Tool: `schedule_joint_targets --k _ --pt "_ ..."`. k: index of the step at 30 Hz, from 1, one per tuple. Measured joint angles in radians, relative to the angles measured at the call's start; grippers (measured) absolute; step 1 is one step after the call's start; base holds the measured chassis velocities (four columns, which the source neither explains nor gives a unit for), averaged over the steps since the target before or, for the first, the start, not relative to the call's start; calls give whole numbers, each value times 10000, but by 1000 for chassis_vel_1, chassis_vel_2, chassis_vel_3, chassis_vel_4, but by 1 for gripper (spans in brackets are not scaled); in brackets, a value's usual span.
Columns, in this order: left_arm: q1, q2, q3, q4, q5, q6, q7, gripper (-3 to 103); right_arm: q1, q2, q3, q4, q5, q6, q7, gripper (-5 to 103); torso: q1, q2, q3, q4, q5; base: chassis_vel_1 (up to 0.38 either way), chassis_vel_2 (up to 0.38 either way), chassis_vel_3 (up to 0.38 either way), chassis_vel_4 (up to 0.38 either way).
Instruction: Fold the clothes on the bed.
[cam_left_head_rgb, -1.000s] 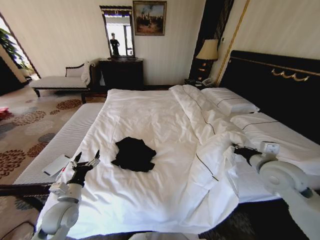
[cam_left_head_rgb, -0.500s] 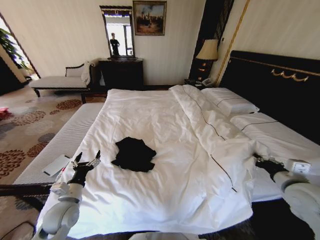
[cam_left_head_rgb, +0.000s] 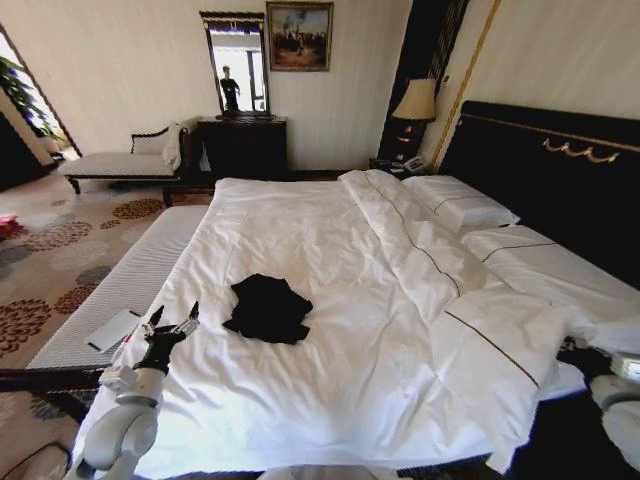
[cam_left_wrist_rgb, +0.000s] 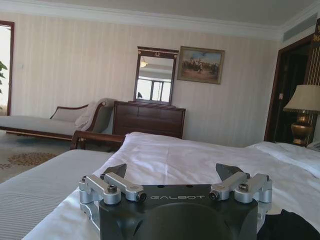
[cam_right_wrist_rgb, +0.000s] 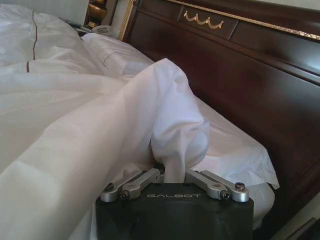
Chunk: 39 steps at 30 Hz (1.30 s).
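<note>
The clothes (cam_left_head_rgb: 267, 308), one crumpled black T-shirt, lie on the white duvet (cam_left_head_rgb: 330, 250) in the near left part of the bed (cam_left_head_rgb: 545, 150). To their left, at the bed's edge, my left gripper (cam_left_head_rgb: 172, 322) stands open with nothing between its fingers. In the left wrist view that gripper (cam_left_wrist_rgb: 172, 174) points across the bed, and the black clothes (cam_left_wrist_rgb: 291, 226) show beside it. My right gripper (cam_left_head_rgb: 580, 354) is at the bed's near right side, shut on a bunched edge of the duvet (cam_right_wrist_rgb: 175, 130); the right wrist view shows this gripper (cam_right_wrist_rgb: 173, 175) pinching the fabric close to the dark headboard (cam_right_wrist_rgb: 240, 65).
Two pillows (cam_left_head_rgb: 465, 205) lie by the headboard. A striped bench (cam_left_head_rgb: 130, 280) with a white sheet of paper (cam_left_head_rgb: 112, 330) runs along the bed's left side. A chaise longue (cam_left_head_rgb: 120, 160), a dark dresser (cam_left_head_rgb: 243, 148) and a bedside lamp (cam_left_head_rgb: 417, 100) stand along the far wall.
My right gripper has drawn the duvet's folded-over edge to the right and nearer, spreading the duvet flatter over the bed's right side. The left arm and the clothes have stayed put.
</note>
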Motion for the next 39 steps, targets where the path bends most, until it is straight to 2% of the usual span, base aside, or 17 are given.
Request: schedule_joint_targets --k 3,4,10,12,15,17,20,22,29,31,36,39 --pt "-1 -42 12 -2 30 -1 0 100 -38 161 -47 -292 -267 321 -46 1 1 0 0 1 0 0 0 0 0" --pt "-6 -57 23 -5 44 -2 -1 103 -65 240 -73 -418 -394 467 -71 1 0 0 0 1 -1 0 0 0 0" --pt "-16 -68 47 -13 92 -1 -8 98 -162 660 -144 -915 -853 1110 -127 1 0 0 0 1 -2 0 0 0 0" --pt "-9 -61 46 -13 91 -2 -8 102 -169 726 -153 -1001 -925 1218 -130 1 0 0 0 1 -2 0 0 0 0" --pt "22 -29 17 -4 74 -15 -9 100 -192 954 -169 -1358 -1150 1564 -173 1 0 -1 0 1 -2 0 0 0 0" --pt "24 -23 13 -1 68 -18 -7 97 -192 1037 -170 -1465 -1183 1640 -179 1 1 0 0 2 -2 0 0 0 0" --pt "23 -13 13 12 66 -27 -5 102 -258 1300 -186 -1661 -1214 1842 -178 1 0 0 0 1 -2 0 0 0 0" --pt "21 -13 14 13 66 -28 -6 102 -263 1318 -186 -1667 -1218 1853 -177 1 1 0 0 0 -3 0 0 0 0" --pt "3 -40 39 23 84 -46 -6 96 -322 2080 -92 -2012 -1721 2342 -142 1 1 -1 0 1 -3 0 0 0 0" --pt "32 -52 36 38 87 -62 -6 102 -312 2293 -114 -2238 -1862 2503 -141 1 0 -1 0 2 -3 0 0 0 0" --pt "73 -76 24 84 92 -104 1 97 -300 2558 -194 -2641 -2243 2828 -143 1 0 -1 0 2 -2 0 0 0 0" --pt "67 -91 28 89 97 -109 3 101 -244 2610 -262 -2978 -2524 3057 -146 1 0 -1 0 3 -3 0 0 0 0"
